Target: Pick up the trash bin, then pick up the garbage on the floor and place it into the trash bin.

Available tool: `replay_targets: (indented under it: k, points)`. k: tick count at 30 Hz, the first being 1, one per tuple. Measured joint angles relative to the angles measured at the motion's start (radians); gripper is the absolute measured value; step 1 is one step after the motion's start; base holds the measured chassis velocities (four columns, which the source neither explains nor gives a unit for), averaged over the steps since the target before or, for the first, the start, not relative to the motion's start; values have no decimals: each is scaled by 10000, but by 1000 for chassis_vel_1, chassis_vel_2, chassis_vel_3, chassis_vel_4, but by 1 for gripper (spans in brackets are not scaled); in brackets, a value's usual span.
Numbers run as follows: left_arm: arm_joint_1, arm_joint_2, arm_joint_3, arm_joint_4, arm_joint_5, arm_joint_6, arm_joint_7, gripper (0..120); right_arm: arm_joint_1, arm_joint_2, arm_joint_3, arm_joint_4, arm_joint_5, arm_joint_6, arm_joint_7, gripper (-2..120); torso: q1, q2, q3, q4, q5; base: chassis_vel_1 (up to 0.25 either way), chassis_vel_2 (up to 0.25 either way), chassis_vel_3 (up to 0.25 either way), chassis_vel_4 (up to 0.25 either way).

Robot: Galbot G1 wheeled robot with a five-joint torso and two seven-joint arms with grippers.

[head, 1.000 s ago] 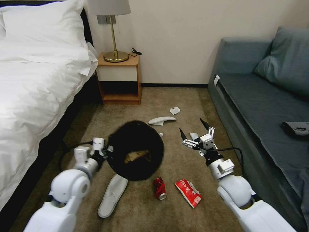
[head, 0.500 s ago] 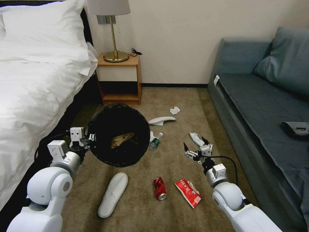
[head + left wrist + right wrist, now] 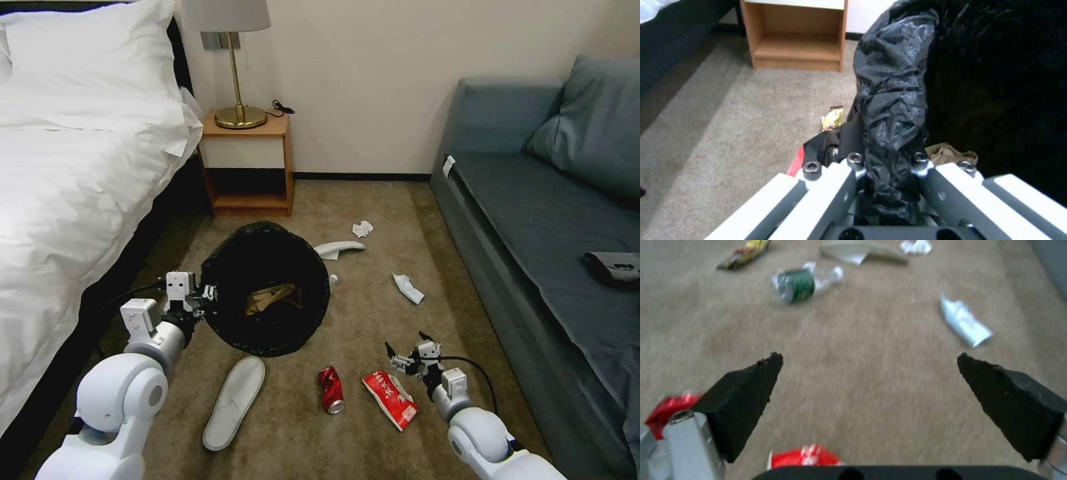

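Trash bin (image 3: 265,288) hung off the carpet on my left side, its wide black mouth tipped toward my head camera, with brown paper (image 3: 269,298) lying inside. My left gripper (image 3: 208,295) was clenched on the bin's near-left rim; in the left wrist view the crinkled black bag (image 3: 889,133) ran straight down between the jaws. To the left of that arm the white bed (image 3: 73,200) edged the carpet closely, and the wooden nightstand (image 3: 247,167) stood against the wall beyond the bin.

Below the bin a white slipper (image 3: 233,401) lay on open carpet, apart from everything else. Past the bin's far-right rim I saw the second slipper (image 3: 337,249), partly covered by the bin, and a crumpled tissue (image 3: 362,229) further back. A red can (image 3: 331,389) lay just right of the near slipper, and the red packet (image 3: 390,399) lay beside it, the two not touching.

My right gripper (image 3: 405,348) hovered low just past the packet's far-right edge, jaws spread wide and holding nothing. In the right wrist view I saw bare carpet between its black fingertips (image 3: 751,386), and beyond them a plastic bottle (image 3: 802,285) and a white wrapper (image 3: 965,321). That wrapper (image 3: 408,288) lay well clear ahead of the gripper. The blue sofa (image 3: 547,220) bounded the carpet on the right.
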Motion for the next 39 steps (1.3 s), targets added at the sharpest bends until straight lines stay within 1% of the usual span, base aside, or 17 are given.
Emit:
replay_targets:
  k: [7,12,13,17,24,32,36,38,39]
  points:
    - [159,48,-7,28,132,-64,81,2,-547,-155,8,81,-70,-153,-163,100,0,0,-1,-1,0,0,0,0,0]
    - [155,5,121,55,221,-72,101,2,-729,-239,79,290,-160,-123,-391,100,0,1,0,0,-2,0,0,0,0]
    - [149,-1,209,107,344,-112,119,2,-797,-284,101,354,-237,-80,-493,100,0,0,0,0,-2,0,0,0,0]
    - [184,41,273,129,441,-149,162,2,-913,-337,115,364,-338,-22,-589,100,-1,0,0,0,-1,0,0,0,0]
    - [264,6,290,64,506,-170,190,2,-1146,-331,72,-99,-805,235,-789,100,-1,0,0,-2,-1,0,0,0,0]
    - [349,-45,327,122,747,-249,246,2,-910,-150,19,-649,-962,351,-831,100,0,0,0,1,-1,0,0,0,0]
    - [386,-70,354,126,806,-258,264,2,-797,-6,22,-1149,-1256,548,-939,100,0,0,0,-1,-2,0,0,0,0]
    - [427,-75,354,154,909,-289,298,2,-611,275,132,-1471,-1405,698,-1011,100,0,0,1,-2,-1,0,0,0,0]
    - [427,-75,354,154,909,-289,298,2,-611,275,132,-1471,-1405,698,-1011,100,0,0,1,-2,-1,0,0,0,0]
